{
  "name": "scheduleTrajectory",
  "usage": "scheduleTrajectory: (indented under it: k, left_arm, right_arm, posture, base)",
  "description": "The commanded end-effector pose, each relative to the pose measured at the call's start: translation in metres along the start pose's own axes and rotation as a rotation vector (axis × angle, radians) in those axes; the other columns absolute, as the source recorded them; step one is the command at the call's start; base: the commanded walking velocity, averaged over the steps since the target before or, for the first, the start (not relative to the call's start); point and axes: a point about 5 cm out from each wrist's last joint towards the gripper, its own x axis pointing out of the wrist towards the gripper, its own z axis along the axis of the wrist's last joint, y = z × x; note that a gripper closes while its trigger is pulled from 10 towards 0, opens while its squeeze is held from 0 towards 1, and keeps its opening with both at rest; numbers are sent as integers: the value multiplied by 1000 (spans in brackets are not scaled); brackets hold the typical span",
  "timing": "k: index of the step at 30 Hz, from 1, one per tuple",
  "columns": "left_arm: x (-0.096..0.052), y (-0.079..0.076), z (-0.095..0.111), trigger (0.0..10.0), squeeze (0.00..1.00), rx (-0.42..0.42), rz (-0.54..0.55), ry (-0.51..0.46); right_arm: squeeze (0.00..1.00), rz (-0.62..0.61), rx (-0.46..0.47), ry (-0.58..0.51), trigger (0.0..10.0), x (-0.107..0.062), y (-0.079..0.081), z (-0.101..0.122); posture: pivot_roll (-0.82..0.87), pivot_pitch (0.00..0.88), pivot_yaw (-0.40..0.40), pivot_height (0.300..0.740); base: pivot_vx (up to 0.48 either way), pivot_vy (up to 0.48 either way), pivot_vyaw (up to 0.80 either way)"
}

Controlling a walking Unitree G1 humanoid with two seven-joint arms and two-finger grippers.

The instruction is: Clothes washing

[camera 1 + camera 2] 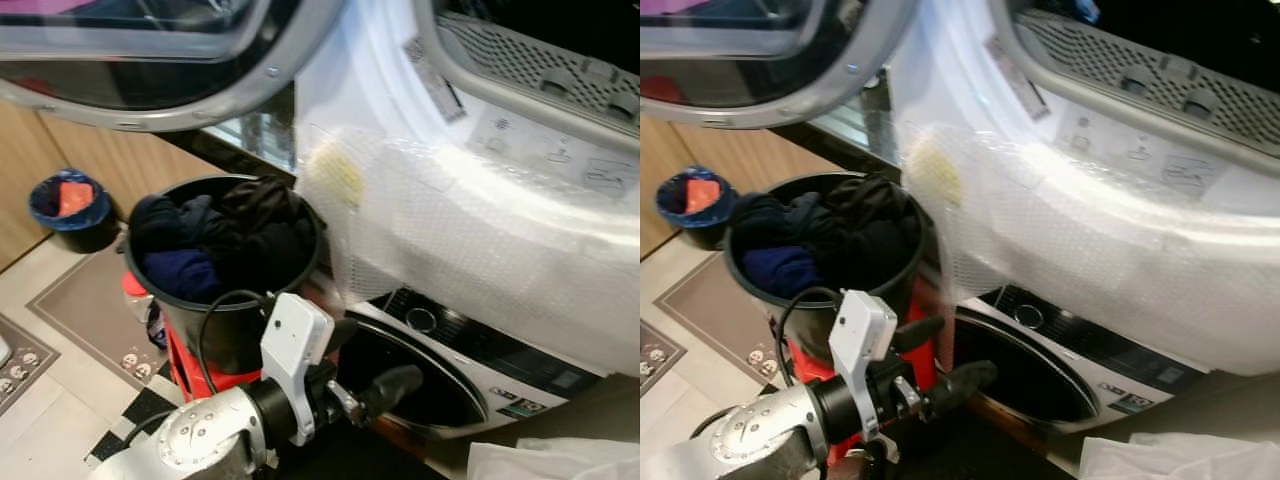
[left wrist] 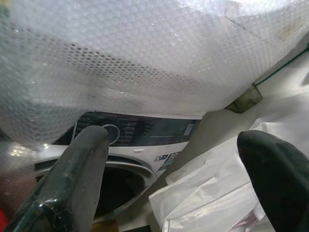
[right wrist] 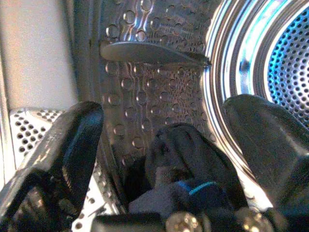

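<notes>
I'm holding my left claw [image 1: 385,385] spread empty at lower centre, right claw [image 3: 164,159] gaping over dark clothing [image 3: 186,159] inside the steel drum [image 3: 145,96], black basket [image 1: 235,330] of laundry sitting centre left.

A black bucket [image 1: 228,330] stands on a red stand just left of the washing machine [image 1: 470,370], heaped to the brim with dark clothes [image 1: 215,245], navy and black, crumpled together. The washer's round opening [image 1: 400,380] sits low and dark, beside the bucket, with its control panel above it. Higher up, an open drum [image 3: 145,106] of dimpled, perforated steel holds a dark garment [image 3: 188,169] with a thin blue stripe, lying against the drum wall.
</notes>
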Motion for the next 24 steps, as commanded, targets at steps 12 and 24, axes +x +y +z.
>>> scheduleTrajectory:
  k: [12,24]
  left_arm:
    - [6,-2,0,10000,0,11,-37,-8]
    - [9,4,0,10000,0,28,-27,-15]
  right_arm:
    - [0,388,138,-95,10000,-19,64,-34]
    - [0,339,172,-83,10000,-46,89,-46]
  posture:
    - [-4,178,-40,740]
    - [-9,151,-45,740]
  base:
    - [0,0,0]
    - [0,0,0]
